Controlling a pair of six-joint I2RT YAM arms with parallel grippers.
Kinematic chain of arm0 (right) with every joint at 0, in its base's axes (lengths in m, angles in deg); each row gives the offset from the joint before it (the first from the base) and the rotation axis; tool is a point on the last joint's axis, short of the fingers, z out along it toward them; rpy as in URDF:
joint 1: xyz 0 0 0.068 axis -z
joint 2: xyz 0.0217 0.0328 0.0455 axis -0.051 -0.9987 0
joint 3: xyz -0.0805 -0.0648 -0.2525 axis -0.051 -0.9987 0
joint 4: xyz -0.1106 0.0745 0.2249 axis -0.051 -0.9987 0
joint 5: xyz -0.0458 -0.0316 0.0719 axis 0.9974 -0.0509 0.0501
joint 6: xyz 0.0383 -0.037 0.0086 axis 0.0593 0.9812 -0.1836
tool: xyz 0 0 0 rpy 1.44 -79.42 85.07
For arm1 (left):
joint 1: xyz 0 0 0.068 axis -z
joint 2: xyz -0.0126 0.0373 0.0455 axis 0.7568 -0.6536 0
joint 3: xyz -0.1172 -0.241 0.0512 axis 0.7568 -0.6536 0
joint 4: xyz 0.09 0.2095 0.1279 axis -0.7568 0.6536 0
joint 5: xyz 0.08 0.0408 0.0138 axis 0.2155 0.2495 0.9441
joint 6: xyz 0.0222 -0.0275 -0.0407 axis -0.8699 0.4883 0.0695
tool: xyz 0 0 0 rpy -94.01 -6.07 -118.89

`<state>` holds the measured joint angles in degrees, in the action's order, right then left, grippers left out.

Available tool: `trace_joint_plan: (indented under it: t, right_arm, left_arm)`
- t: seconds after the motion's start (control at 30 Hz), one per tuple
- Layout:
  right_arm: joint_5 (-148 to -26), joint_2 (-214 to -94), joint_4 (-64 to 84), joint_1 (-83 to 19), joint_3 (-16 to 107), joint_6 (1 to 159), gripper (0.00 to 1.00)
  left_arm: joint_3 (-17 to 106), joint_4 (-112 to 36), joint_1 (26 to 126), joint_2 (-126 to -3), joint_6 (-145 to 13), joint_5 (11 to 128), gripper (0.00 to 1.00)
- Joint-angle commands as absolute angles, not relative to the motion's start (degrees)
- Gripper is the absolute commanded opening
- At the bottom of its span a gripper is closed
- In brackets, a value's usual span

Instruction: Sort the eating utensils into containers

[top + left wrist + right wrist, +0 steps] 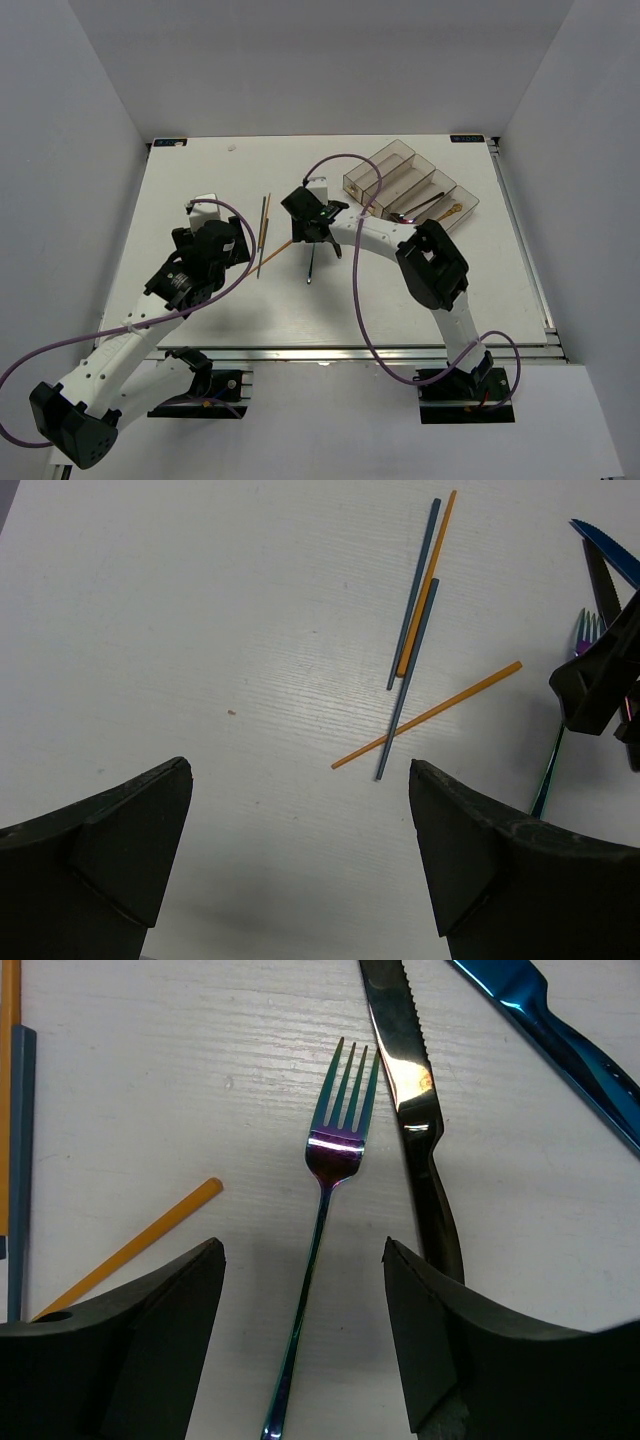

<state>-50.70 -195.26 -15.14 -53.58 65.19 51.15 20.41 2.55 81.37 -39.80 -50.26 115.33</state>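
Note:
My right gripper (317, 238) (302, 1250) is open and low over the table. Its jaws stand either side of the handle of the iridescent fork (322, 1200) (311, 268), not closed on it. A black knife (412, 1100) lies just right of the fork and a blue knife (560, 1035) further right. Two orange and two grey-blue chopsticks (264, 228) (410, 630) lie loose to the left, and one orange chopstick (430, 715) lies crossed under a grey one. My left gripper (238, 250) (300, 770) is open and empty, short of the chopsticks. The four joined clear containers (395, 165) stand at the back right.
One container holds a gold-toned spoon (452, 211), and its neighbour holds dark utensils (420, 207). The right arm's purple cable (352, 270) loops over the table's middle. The right gripper shows at the right edge of the left wrist view (600, 675).

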Motion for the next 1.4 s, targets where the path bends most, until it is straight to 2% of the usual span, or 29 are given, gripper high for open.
trace_joint_plan:
  t: [0.0, 0.23, 0.27, 0.37, 0.43, 0.47, 0.5, 0.6, 0.67, 0.7, 0.73, 1.13, 1.37]
  right_arm:
    - [-50.2, -196.5, -14.1, -53.6, 66.6, 50.5, 0.68]
    - [-48.5, -200.9, -16.2, -53.5, 70.3, 50.1, 0.64]
    - [-48.5, -201.3, -16.2, -53.5, 70.4, 50.0, 0.61]
    - [-49.3, -202.4, -16.1, -53.0, 70.5, 49.4, 0.51]
    - [-49.7, -202.8, -16.1, -52.8, 70.1, 49.0, 0.4]
    - [-50.3, -202.8, -16.1, -52.8, 69.9, 48.8, 0.33]
    - [-50.6, -202.7, -16.0, -52.8, 69.3, 48.8, 0.21]
    - [-50.8, -201.9, -15.5, -52.8, 68.3, 48.1, 0.12]
    - [-50.8, -200.6, -15.4, -52.8, 67.3, 48.0, 0.11]
    - [-50.8, -199.7, -15.4, -52.8, 67.0, 48.0, 0.03]
    - [-50.9, -199.1, -15.3, -52.7, 66.9, 48.0, 0.0]
    - [-58.5, -180.3, -7.9, -49.2, 57.3, 52.3, 0.0]
    - [-57.4, -168.2, -5.6, -34.7, 46.4, 51.2, 0.0]
  left_arm:
    - [19.9, 1.9, 81.1, -38.7, -50.5, 114.9, 0.98]
    - [19.9, 1.8, 81.1, -38.7, -50.6, 114.7, 0.98]
    - [19.9, 1.7, 81.1, -38.8, -50.6, 114.6, 0.98]
    - [19.8, 1.6, 81.1, -38.9, -50.7, 114.5, 0.98]
    - [19.9, 1.6, 81.1, -38.9, -50.7, 114.4, 0.98]
    - [19.9, 1.6, 81.1, -38.9, -50.7, 114.4, 0.98]
    - [19.9, 1.6, 81.1, -38.8, -50.7, 114.4, 0.98]
    - [19.9, 1.6, 81.1, -39.0, -50.8, 114.3, 0.98]
    - [19.9, 1.6, 81.1, -39.0, -50.7, 114.3, 0.98]
    - [19.8, 1.6, 81.1, -38.9, -50.7, 114.3, 0.98]
    - [19.9, 1.6, 81.1, -38.9, -50.7, 114.3, 0.98]
    - [19.9, 1.8, 81.1, -38.4, -50.6, 114.6, 0.98]
    - [19.9, 1.8, 81.1, -38.1, -50.6, 114.6, 0.98]
